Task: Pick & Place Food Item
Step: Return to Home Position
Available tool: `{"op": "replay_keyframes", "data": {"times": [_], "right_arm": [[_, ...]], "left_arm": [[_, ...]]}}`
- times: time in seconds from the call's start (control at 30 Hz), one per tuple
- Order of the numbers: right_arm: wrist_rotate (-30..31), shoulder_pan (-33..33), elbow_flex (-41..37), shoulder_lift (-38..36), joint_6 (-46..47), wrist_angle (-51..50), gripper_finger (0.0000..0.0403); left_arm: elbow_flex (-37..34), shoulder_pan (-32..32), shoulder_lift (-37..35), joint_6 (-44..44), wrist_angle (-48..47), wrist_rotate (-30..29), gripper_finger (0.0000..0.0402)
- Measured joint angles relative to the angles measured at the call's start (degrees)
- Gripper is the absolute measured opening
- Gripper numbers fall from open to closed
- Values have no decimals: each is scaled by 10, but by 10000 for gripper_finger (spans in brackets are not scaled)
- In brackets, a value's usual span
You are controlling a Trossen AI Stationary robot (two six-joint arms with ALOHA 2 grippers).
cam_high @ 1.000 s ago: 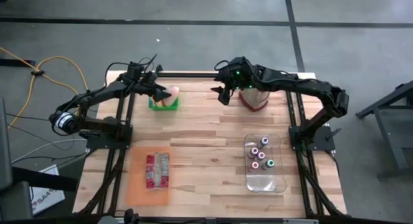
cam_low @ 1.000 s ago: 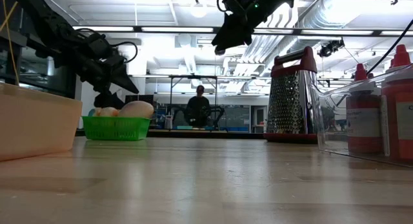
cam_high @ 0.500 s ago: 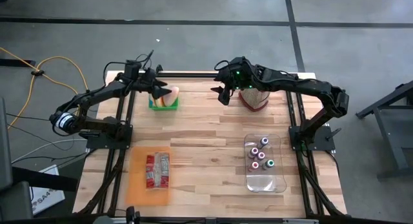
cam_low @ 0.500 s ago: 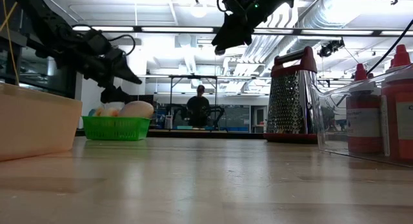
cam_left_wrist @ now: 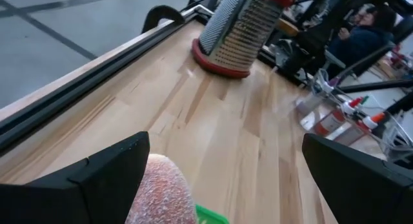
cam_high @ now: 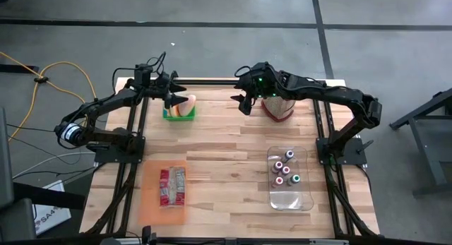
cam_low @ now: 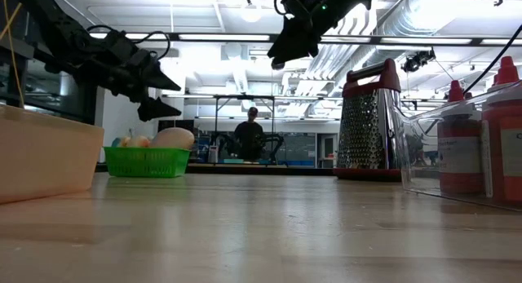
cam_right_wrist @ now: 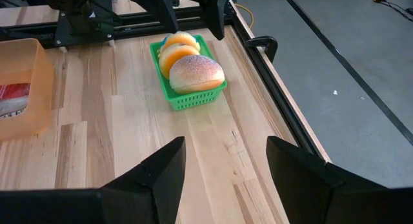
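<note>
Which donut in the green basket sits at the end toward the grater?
The pink speckled donut. It fills the end of the green basket facing the grater; the orange donut lies behind it, farther from the grater.

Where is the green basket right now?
High view: the green basket sits at the back left of the table, with the left fingers open just above it; the grater stands to its right.

Only a partial "SA4" can be read, on a white label low in the high view's left corner.
</note>
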Motion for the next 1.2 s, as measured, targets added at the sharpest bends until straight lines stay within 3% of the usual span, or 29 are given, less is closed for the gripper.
{"op": "replay_keyframes", "data": {"times": [0.3, 0.53, 0.83, 1.2], "right_arm": [[0, 0, 0, 0, 0, 0, 205], [0, 0, 0, 0, 0, 0, 205], [0, 0, 0, 0, 0, 0, 205], [0, 0, 0, 0, 0, 0, 205]], "left_arm": [[0, -1, -6, -9, 25, 51, 399], [0, -37, -59, -28, 32, 24, 398], [1, -134, -140, -64, 17, -101, 398], [1, -291, -153, -66, -18, -234, 398]]}}
